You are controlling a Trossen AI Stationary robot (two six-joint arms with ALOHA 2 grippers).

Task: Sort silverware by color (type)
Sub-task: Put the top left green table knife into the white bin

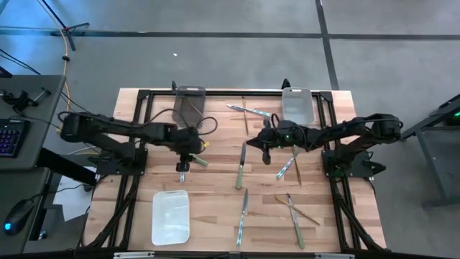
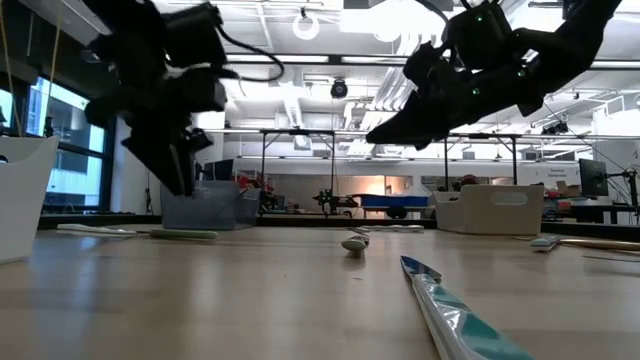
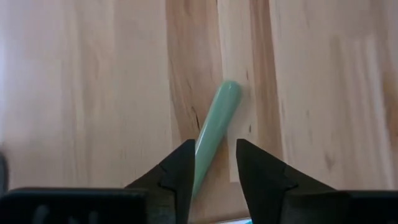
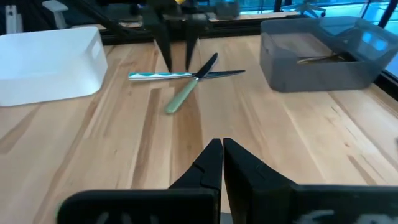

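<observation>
Several utensils lie scattered on the counter (image 1: 215, 208), and the sorting looks only just begun. Nearest the front edge are a white bin (image 1: 171, 216), a pale knife (image 1: 243, 216) lying front to back, and a crossed pair of pieces (image 1: 296, 210) on the right.

Further in, the left end effector (image 3: 211, 163) hangs low over a green-handled knife (image 3: 211, 132). Its fingers are apart, one on each side of the handle, not yet clamped. I think they are set across the handle so that closing takes it by its narrow width. In the right wrist view this knife (image 4: 189, 89) lies slanted, with its green handle pointing away from the left arm and its dark blade crossing a silver and teal knife (image 4: 163, 75).

Mid-counter, the right end effector (image 4: 222, 163) hovers above bare wood with its fingers together, holding nothing. It seems to wait.

At the far edge stand a grey bin (image 1: 190, 105), which already holds one thin brown piece (image 4: 320, 59), and a pale bin (image 1: 297, 105).
</observation>
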